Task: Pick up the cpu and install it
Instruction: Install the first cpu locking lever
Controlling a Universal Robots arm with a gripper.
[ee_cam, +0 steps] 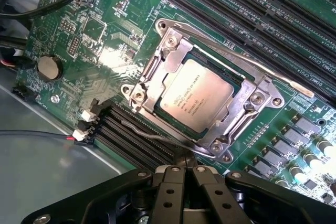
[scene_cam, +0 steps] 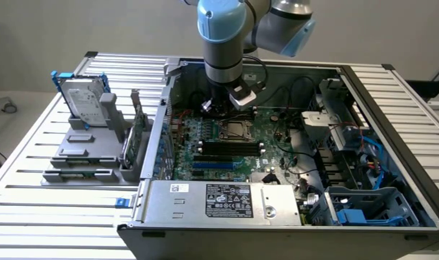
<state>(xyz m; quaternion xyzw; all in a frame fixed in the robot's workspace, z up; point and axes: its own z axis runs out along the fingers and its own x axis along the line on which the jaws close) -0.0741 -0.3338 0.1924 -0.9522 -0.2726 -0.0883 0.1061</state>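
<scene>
Here's the arm (scene_cam: 223, 38), reaching down from the top centre of the exterior view into the open computer case (scene_cam: 392, 108). The claw (ee_cam: 181, 178) hangs just above the green circuit board (ee_cam: 105, 35). Its two black fingers are pressed together with nothing between them.

And there's the cpu (ee_cam: 197, 102), in the middle of the exterior view, just beside and below the claw. It lies flat in its socket with its pale silvery top facing up. The metal frame (ee_cam: 157, 69) sits around it on all sides. I can't tell whether that frame is latched down.

How would it handle? I'd call it light, thin and quite stiff. That smooth metal top looks slippery, so there's little for a pad to bite on. The underside and the socket beneath it are likely the delicate parts, so any tilt or scrape would be risky. Two opposite edges look like the place to take hold, lifting it level. With the frame hugging those edges, there's little room for fingers.
</scene>
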